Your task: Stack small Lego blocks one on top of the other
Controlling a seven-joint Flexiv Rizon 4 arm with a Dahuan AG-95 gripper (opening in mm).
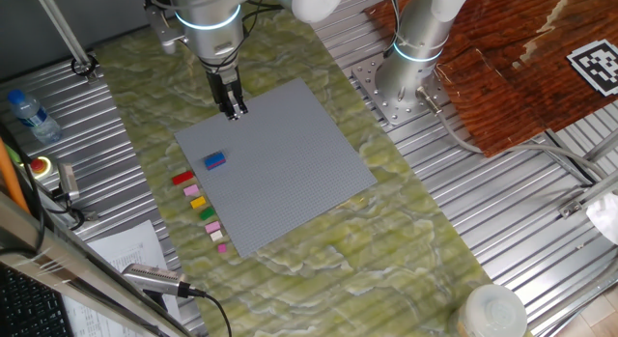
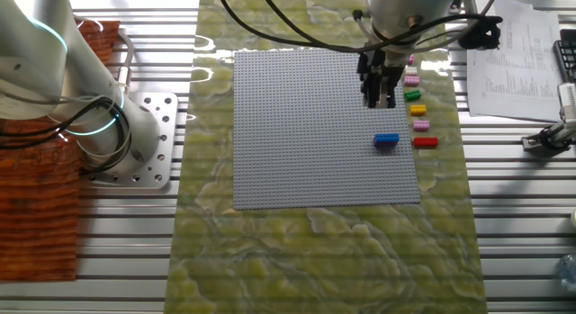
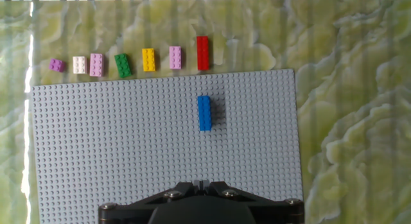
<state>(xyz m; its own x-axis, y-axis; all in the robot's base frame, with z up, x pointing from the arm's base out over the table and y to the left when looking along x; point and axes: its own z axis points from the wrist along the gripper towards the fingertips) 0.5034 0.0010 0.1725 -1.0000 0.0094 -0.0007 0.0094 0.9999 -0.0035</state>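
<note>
Gripper (image 1: 235,110) hangs above grey baseplate (image 1: 280,163), fingers together, holding nothing. Blue block (image 3: 204,112) sits on the plate centre-frame; red block (image 3: 203,52) just off the plate's edge, heading a row of coloured bricks (image 3: 122,62).

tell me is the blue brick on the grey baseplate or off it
On it. The blue brick sits on the grey baseplate near one edge, while the red brick lies just off it on the mat.

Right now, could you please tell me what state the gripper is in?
Gripper: jaws look shut and hold nothing, hovering above the grey baseplate, away from the blue brick.
</note>
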